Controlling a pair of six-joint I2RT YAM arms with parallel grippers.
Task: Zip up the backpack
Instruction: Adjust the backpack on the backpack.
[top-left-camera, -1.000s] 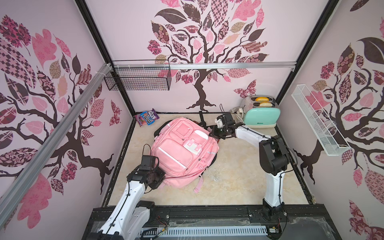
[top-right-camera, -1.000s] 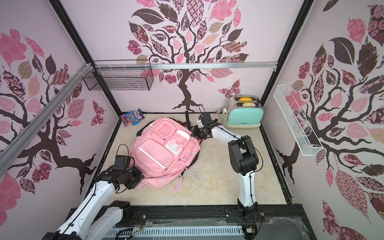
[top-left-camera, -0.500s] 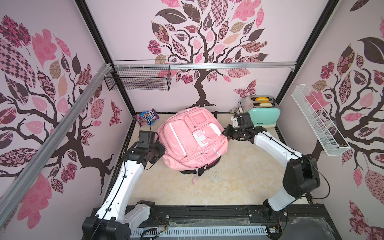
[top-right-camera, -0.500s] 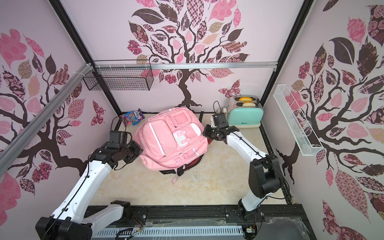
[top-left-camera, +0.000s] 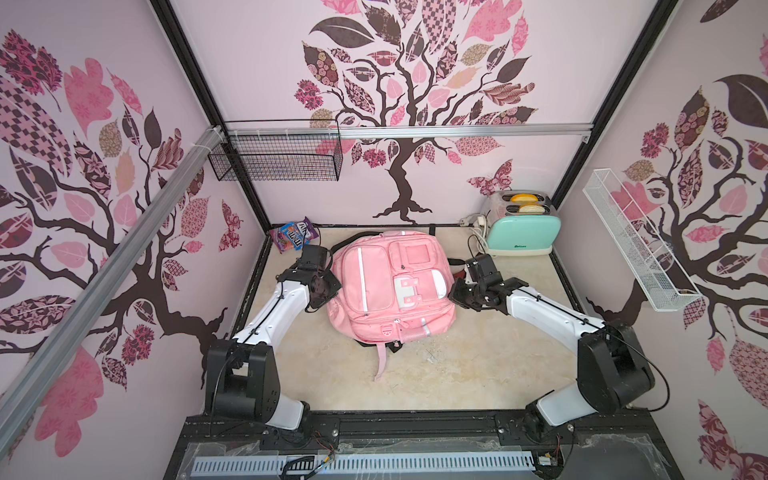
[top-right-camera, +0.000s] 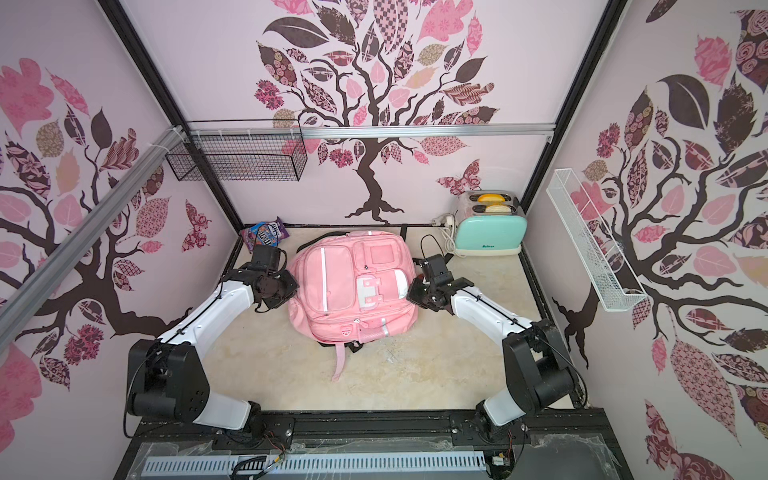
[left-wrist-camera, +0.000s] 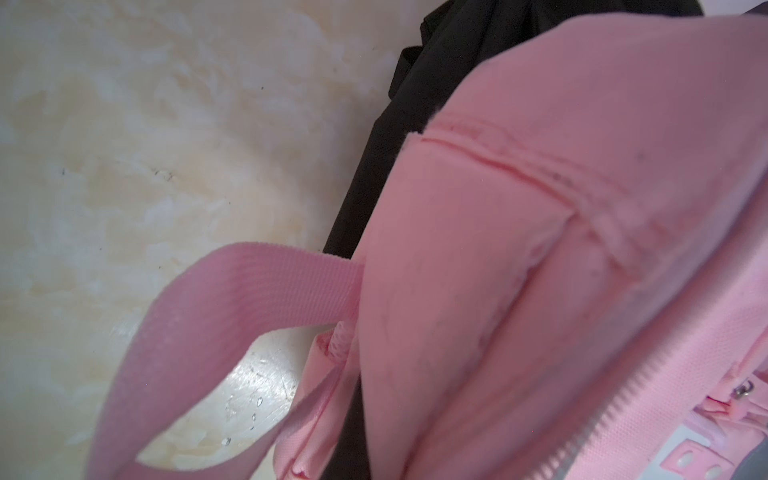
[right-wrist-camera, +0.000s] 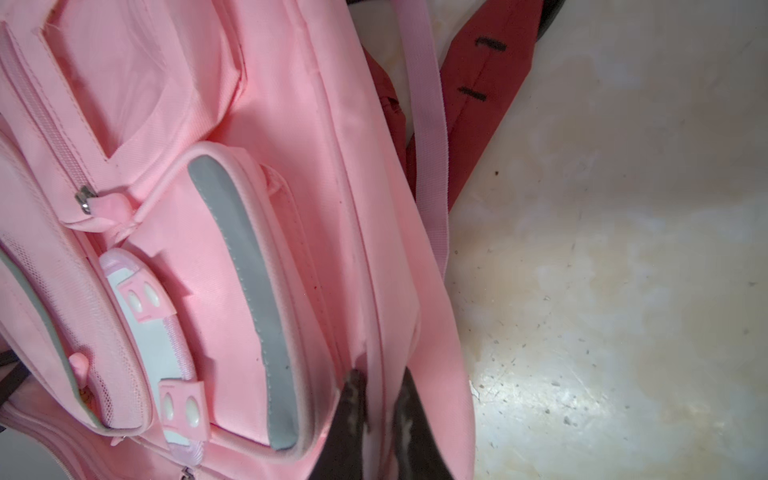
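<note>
The pink backpack (top-left-camera: 390, 286) (top-right-camera: 353, 286) lies front side up in the middle of the table in both top views. My left gripper (top-left-camera: 330, 286) (top-right-camera: 291, 286) presses into its left side. Pink fabric (left-wrist-camera: 540, 249) covers the right half of the left wrist view and hides that gripper's fingers. A row of zipper teeth (left-wrist-camera: 623, 395) runs past there. My right gripper (top-left-camera: 454, 293) (top-right-camera: 412, 293) is at the bag's right side. In the right wrist view it (right-wrist-camera: 381, 380) is shut on a pink seam fold of the backpack (right-wrist-camera: 208, 208). A small pocket's zipper pull (right-wrist-camera: 85, 199) shows farther off.
A mint toaster (top-left-camera: 521, 232) with a white cable (top-left-camera: 476, 222) stands at the back right. A candy bag (top-left-camera: 295, 237) lies at the back left. A black wire basket (top-left-camera: 276, 158) and a white rack (top-left-camera: 636, 245) hang on the walls. A pink strap (top-left-camera: 380, 361) trails toward the front.
Both arms lifted the backpack from its tilted spot at the left, turned it and set it down in the middle. Both grippers stayed shut on it.
</note>
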